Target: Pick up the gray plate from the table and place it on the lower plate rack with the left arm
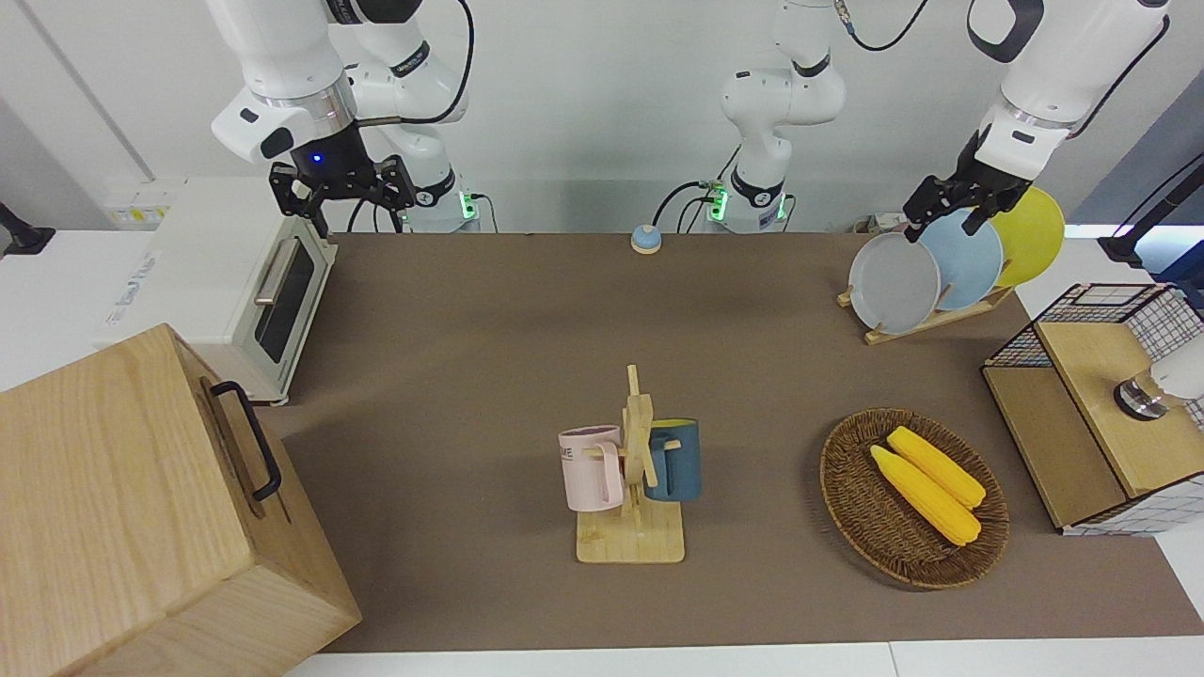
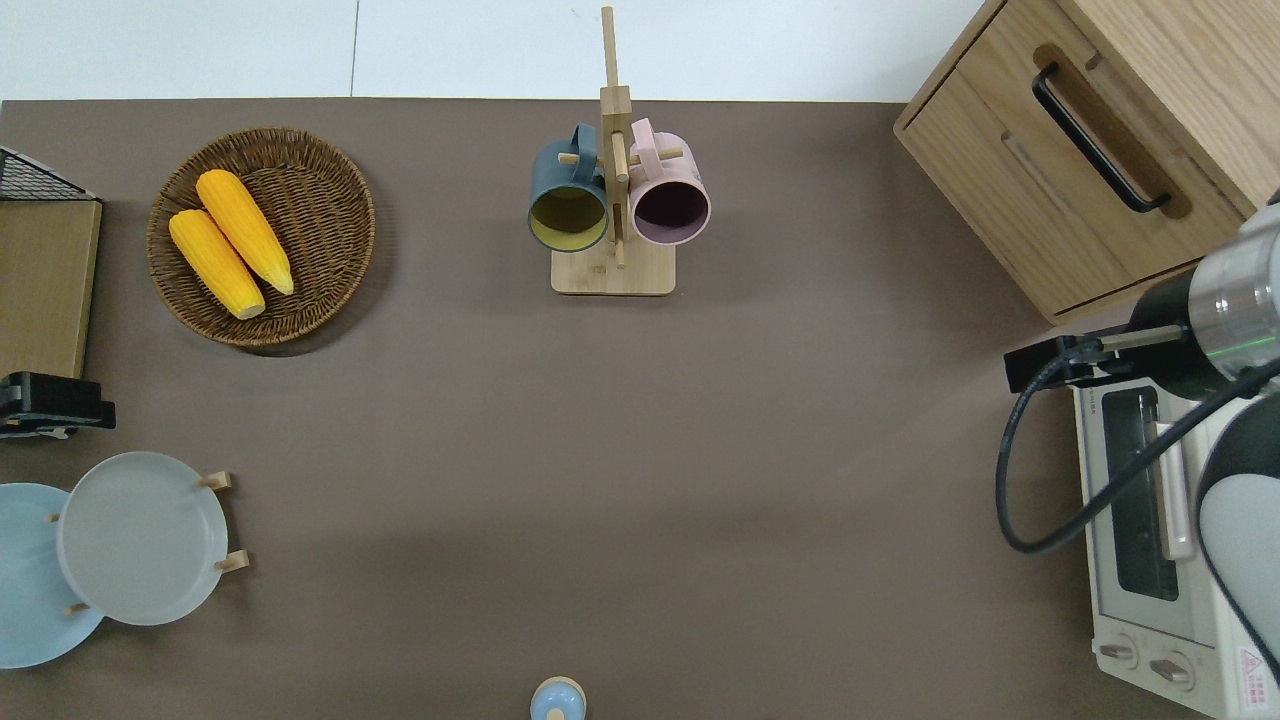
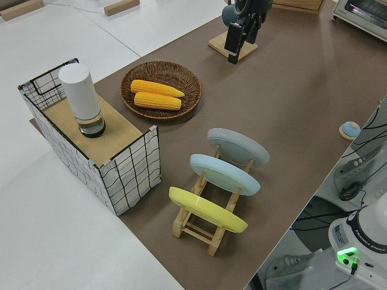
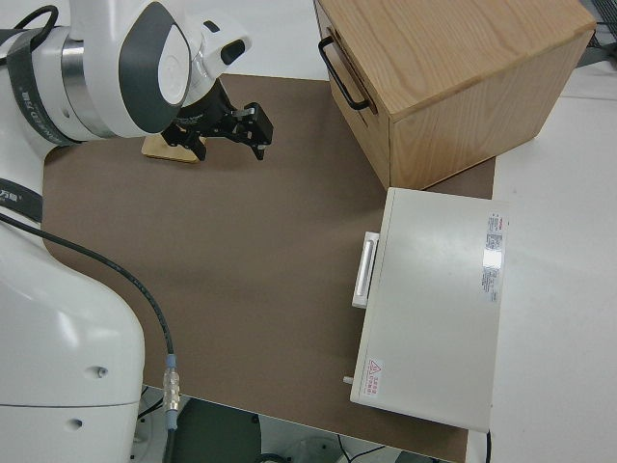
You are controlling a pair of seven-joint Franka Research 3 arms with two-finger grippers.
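The gray plate (image 1: 894,282) leans in the lower plate rack (image 1: 926,324), in the slot nearest the table's middle; it also shows in the overhead view (image 2: 140,538) and the left side view (image 3: 237,147). My left gripper (image 1: 941,226) is open and empty, raised clear of the plate. From overhead the left gripper (image 2: 55,410) is over the table (image 2: 640,450) between the rack (image 2: 225,520) and the wire crate. My right gripper (image 1: 343,193) is parked and open.
A light blue plate (image 1: 969,259) and a yellow plate (image 1: 1030,230) lean in the same rack. A wire crate (image 1: 1101,404) with a white cylinder, a wicker basket of corn (image 1: 912,494), a mug stand (image 1: 632,470), a toaster oven (image 1: 273,301), a wooden cabinet (image 1: 141,508) and a bell (image 1: 645,240) stand around.
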